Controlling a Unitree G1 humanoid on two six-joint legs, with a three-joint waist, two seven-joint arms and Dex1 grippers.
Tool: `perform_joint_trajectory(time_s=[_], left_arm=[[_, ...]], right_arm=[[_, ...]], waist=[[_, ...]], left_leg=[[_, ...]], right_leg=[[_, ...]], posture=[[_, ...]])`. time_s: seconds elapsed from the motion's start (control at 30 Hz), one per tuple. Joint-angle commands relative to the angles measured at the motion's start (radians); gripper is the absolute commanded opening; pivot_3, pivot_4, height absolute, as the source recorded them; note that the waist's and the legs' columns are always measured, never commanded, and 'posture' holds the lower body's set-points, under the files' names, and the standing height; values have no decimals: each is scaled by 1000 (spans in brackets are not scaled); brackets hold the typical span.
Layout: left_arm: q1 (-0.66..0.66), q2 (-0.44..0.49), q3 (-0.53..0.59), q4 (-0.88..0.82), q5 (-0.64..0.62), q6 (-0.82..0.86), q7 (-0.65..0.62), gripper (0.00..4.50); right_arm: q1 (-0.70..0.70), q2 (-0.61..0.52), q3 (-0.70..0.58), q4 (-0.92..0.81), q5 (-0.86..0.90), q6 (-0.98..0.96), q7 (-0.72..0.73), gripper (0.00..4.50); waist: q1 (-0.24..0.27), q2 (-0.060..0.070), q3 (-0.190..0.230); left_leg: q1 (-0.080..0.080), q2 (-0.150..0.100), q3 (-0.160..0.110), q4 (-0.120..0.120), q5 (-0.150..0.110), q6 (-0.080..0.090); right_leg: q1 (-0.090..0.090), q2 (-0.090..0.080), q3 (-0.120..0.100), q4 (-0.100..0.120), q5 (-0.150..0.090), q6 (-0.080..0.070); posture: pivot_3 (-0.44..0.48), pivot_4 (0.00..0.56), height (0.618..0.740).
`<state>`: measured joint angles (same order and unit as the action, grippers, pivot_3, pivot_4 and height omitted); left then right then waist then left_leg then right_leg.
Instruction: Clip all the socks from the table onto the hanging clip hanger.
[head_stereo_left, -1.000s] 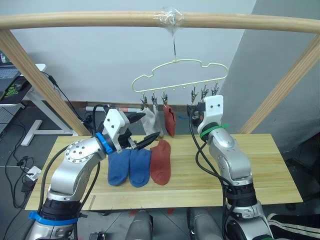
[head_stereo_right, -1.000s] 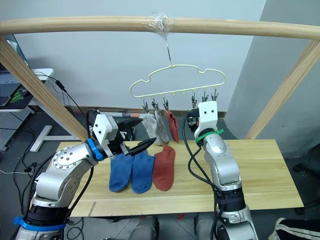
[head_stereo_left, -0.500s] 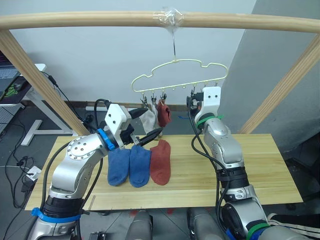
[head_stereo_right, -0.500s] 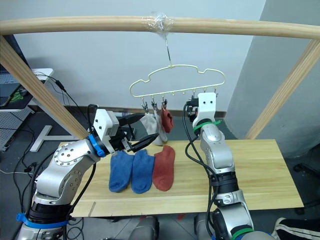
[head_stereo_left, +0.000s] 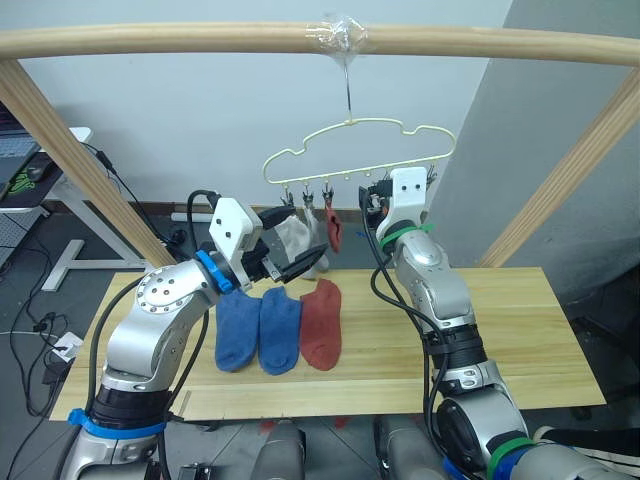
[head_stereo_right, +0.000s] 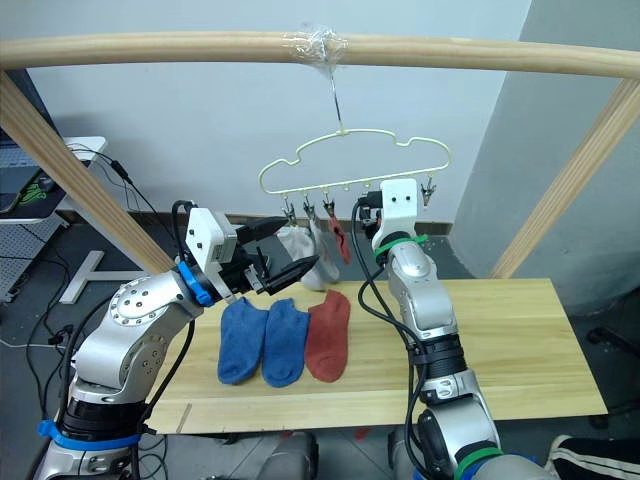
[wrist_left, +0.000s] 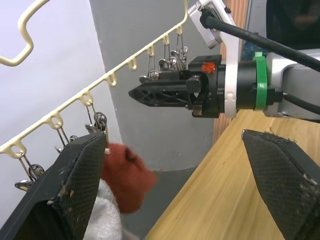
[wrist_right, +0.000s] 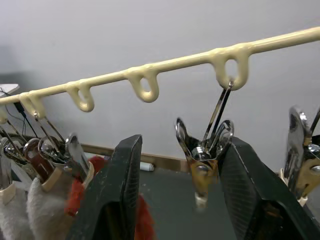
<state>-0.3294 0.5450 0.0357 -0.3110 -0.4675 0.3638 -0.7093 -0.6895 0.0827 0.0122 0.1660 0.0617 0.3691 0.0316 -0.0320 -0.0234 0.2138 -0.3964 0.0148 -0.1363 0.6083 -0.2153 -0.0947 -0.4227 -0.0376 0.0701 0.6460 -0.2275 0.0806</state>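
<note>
The right hand (head_stereo_left: 372, 207) was raised to the hanger (head_stereo_left: 352, 150), its fingers parted around a free clip (wrist_right: 202, 150) without touching it and holding nothing. The left hand (head_stereo_left: 300, 262) hung right beside the clipped socks, fingers spread wide and empty.

Two grey socks (head_stereo_left: 297, 240) and one red sock (head_stereo_left: 331, 228) hung from the leftmost clips. Two blue socks (head_stereo_left: 260, 330) and the other red sock (head_stereo_left: 322, 322) lay side by side on the tabletop (head_stereo_left: 520, 330).

To do this step well, I would judge that the right hand should close squarely on the clip's upper tabs, not its jaws, so the clip opens fully. The hanger hangs freely from one hook, so any sideways push would likely swing it; pressing straight in seems safer. The left hand would then need to fetch a sock from the tabletop and lift its cuff into the opened clip.
</note>
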Motion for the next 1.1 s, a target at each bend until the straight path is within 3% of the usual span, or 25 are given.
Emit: perform_joint_trajectory(time_s=[0.03,0.83,0.93,1.1], left_arm=[[-22,-3,27,-36,-13,-6,6,4500],[-37,-24,35,-47,-29,-7,14,4500],[-34,-23,36,-50,-31,-7,16,4500],[-31,-23,32,-54,-33,-5,18,4500]], right_arm=[[-31,0,-3,-22,7,-33,4,2286],[-59,-14,-6,22,5,-76,10,2286],[-57,-19,-6,29,-1,-75,6,1685],[-60,-26,-11,37,2,-79,7,229]], waist=[[0,0,0],[1,0,0],[1,0,0],[1,0,0]], left_leg=[[0,0,0,0,0,0],[0,0,0,0,0,0],[0,0,0,0,0,0],[0,0,0,0,0,0]], right_leg=[[0,0,0,0,0,0],[0,0,0,0,0,0],[0,0,0,0,0,0],[0,0,0,0,1,0]], posture=[[92,186,740],[105,173,740],[107,170,740],[107,170,740]])
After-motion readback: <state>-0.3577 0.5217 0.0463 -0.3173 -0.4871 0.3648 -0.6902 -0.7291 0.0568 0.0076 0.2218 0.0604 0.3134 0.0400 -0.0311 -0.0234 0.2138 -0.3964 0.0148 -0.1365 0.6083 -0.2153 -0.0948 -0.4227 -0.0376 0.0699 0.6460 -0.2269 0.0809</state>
